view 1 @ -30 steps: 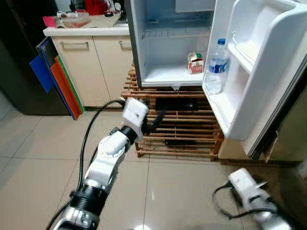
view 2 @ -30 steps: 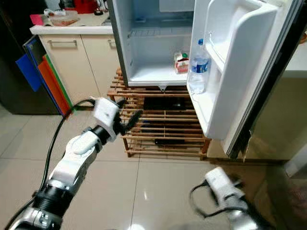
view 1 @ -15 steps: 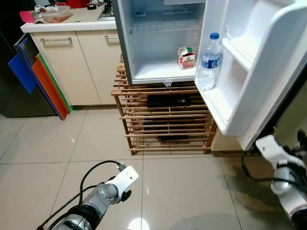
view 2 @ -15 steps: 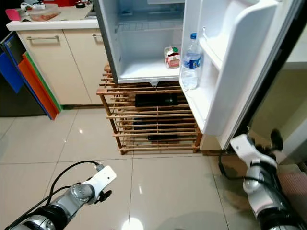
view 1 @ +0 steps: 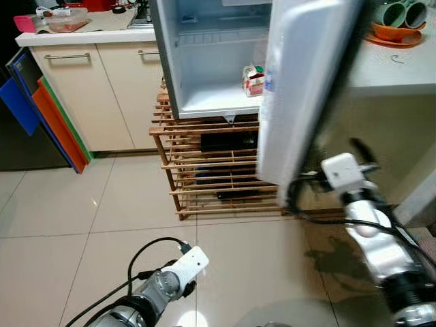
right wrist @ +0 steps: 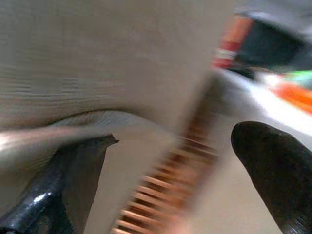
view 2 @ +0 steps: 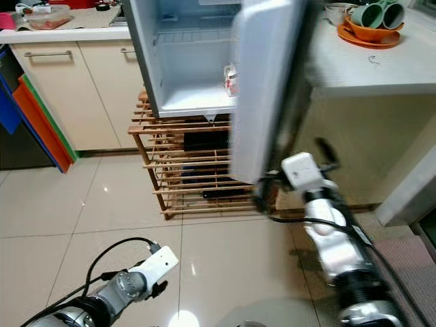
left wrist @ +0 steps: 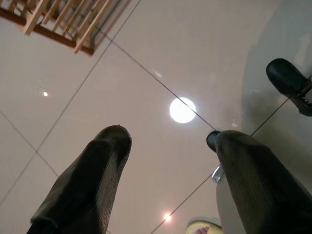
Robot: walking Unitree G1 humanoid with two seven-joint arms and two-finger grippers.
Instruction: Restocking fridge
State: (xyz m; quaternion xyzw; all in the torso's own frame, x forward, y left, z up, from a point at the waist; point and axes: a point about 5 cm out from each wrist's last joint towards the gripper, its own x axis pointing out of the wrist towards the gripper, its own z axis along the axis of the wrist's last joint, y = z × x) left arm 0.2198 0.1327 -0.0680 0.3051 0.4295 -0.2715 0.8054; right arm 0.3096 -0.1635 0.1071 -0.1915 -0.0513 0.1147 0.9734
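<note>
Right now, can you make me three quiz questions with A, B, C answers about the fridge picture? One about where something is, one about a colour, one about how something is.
1. What does the white fridge stand on?
A. a slatted wooden rack
B. a blue chair
C. a metal cart

2. What colour is the plate of cups on the pale countertop?
A. purple
B. orange
C. black

3. How is the white fridge door?
A. fully shut
B. taken off
C. partly open

Answers:
1 A, the wooden rack sits right under the fridge.
2 B, the orange plate holds green cups.
3 C, the door stands out from the fridge, the small red-and-white carton visible inside, with the right gripper beside it.
</note>
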